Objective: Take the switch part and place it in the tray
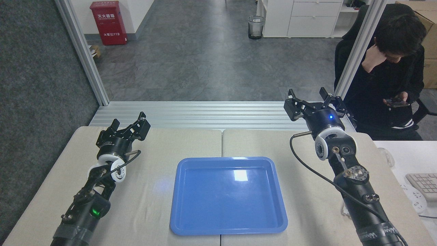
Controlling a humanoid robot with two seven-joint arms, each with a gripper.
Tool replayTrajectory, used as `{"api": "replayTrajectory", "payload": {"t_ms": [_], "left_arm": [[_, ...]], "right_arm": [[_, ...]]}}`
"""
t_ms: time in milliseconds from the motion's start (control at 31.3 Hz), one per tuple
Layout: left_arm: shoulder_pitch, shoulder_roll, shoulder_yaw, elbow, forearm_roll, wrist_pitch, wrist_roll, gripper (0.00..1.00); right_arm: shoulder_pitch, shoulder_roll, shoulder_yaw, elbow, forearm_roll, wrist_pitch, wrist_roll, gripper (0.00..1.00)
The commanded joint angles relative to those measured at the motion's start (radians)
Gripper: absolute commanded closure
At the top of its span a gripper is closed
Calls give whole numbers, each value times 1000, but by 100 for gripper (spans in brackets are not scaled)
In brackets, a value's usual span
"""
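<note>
- The table point(153, 205) filled the lower frame.
- The tray point(228, 229) lay bottom centre, bare inside.
- A person point(389, 78) sat upper right.
- The right gripper point(310, 101) and left gripper point(128, 124) hung with fingers spread, holding nothing.
- The switch part was hidden behind the right arm.

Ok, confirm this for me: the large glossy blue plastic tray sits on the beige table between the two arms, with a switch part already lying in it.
Not quite. In the head view the large shallow glossy blue plastic tray does sit on the beige table between the two arms, but it holds nothing: only a light reflection shows on its floor. No switch part lies in it.
</note>
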Motion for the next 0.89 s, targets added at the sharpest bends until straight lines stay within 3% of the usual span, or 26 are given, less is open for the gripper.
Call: {"api": "replayTrajectory", "payload": {"t_ms": [0, 766, 862], "left_arm": [[0, 0, 0, 0, 0, 1, 1, 0], [0, 0, 0, 0, 0, 1, 1, 0], [0, 0, 0, 0, 0, 1, 1, 0]], "right_arm": [[-2, -1, 6, 7, 0, -12, -23, 0], [30, -1, 8, 42, 4, 32, -12, 0], [61, -26, 8, 42, 3, 31, -12, 0]]}}
